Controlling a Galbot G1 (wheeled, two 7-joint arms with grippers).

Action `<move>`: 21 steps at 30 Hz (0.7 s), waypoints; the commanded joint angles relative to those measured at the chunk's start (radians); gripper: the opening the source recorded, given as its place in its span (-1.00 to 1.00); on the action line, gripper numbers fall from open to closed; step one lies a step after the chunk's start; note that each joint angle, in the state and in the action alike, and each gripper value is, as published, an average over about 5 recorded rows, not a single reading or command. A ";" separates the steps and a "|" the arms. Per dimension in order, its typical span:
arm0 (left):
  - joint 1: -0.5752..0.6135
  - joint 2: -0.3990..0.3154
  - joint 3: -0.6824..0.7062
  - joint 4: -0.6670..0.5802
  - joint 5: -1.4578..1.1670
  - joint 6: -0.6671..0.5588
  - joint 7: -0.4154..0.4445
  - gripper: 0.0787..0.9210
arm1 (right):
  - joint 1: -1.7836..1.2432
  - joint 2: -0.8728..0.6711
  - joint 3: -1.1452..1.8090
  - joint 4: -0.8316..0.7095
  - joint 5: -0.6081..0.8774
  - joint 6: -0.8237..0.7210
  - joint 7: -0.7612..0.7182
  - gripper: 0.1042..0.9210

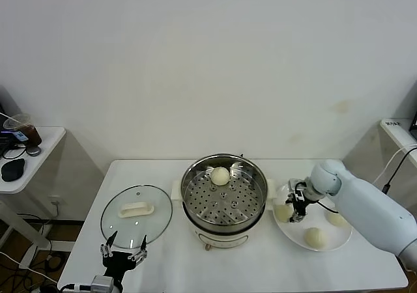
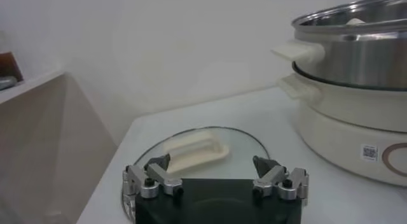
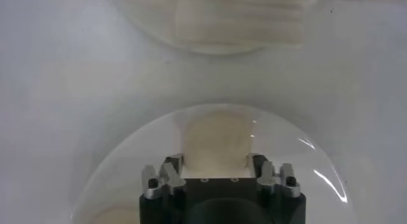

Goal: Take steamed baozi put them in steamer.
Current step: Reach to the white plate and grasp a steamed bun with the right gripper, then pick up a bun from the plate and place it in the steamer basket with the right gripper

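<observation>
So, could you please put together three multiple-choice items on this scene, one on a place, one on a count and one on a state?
1. Where does the glass lid lie?
A. on the steamer
B. flat on the table, on the robot's left of the steamer
C. on the plate

2. How many baozi are inside the steamer?
A. none
B. one
C. three

3. What is the right gripper doing?
A. hanging over the steamer
B. parked off the table
C. down at the plate, fingers either side of a baozi

Answers:
1 B: the head view shows the lid with its white handle on the table, near the open left gripper.
2 B: a single bun sits on the perforated tray; three remain on the plate.
3 C: the right wrist view shows a baozi between its fingers.
</observation>
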 commanded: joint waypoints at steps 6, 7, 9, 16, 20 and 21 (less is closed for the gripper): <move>-0.010 0.002 0.007 -0.002 0.000 0.001 0.003 0.77 | 0.069 -0.066 -0.002 0.042 0.050 -0.017 -0.019 0.09; -0.012 0.001 0.008 -0.003 0.000 0.002 0.003 0.77 | 0.096 -0.084 -0.019 0.055 0.067 -0.023 -0.027 0.09; -0.016 -0.002 0.008 -0.003 0.000 0.002 0.001 0.77 | 0.168 -0.124 -0.070 0.087 0.102 -0.032 -0.044 0.08; -0.021 -0.002 0.009 -0.009 0.001 0.009 -0.008 0.77 | 0.601 -0.206 -0.435 0.187 0.278 -0.062 -0.106 0.07; -0.022 0.004 0.015 -0.011 0.003 0.008 -0.014 0.77 | 0.829 -0.160 -0.608 0.226 0.371 -0.078 -0.136 0.07; -0.023 0.006 0.017 -0.009 0.004 0.008 -0.017 0.77 | 0.864 -0.142 -0.629 0.234 0.391 -0.088 -0.140 0.07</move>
